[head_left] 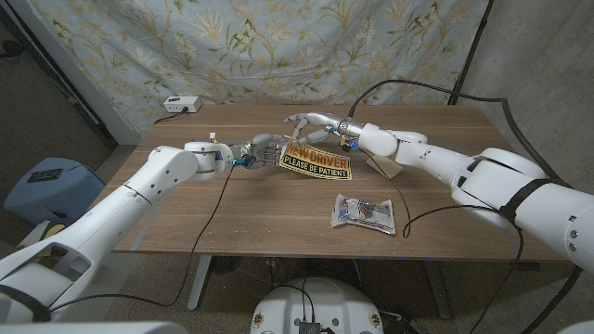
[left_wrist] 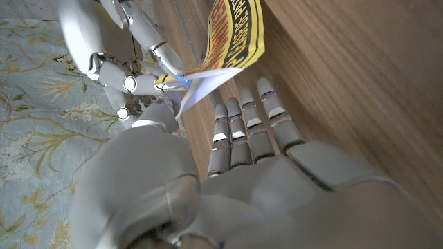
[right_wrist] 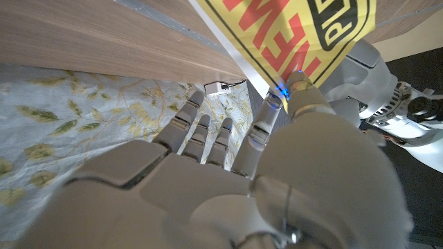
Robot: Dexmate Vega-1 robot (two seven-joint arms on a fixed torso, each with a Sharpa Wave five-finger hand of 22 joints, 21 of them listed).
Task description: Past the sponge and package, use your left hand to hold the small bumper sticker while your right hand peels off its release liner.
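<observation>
The yellow bumper sticker point(head_left: 316, 160) reading "NEW DRIVER PLEASE BE PATIENT" hangs tilted just above the wooden table point(head_left: 232, 213), past the package. My left hand point(head_left: 252, 151) meets its left end. In the left wrist view a white flap point(left_wrist: 208, 86) splits from the yellow sticker point(left_wrist: 235, 28) and runs down between my left hand's point(left_wrist: 242, 159) thumb and straight fingers. My right hand point(head_left: 311, 123) reaches over from behind. In its wrist view the right hand point(right_wrist: 208, 180) pinches the sticker point(right_wrist: 297, 34) at a corner between thumb and finger.
A clear package point(head_left: 365, 212) lies on the table nearer to me, right of centre. A tan block point(head_left: 382, 167), seemingly the sponge, sits under my right forearm. A white box point(head_left: 181, 105) stands at the far left edge. A black cable loops beside the package.
</observation>
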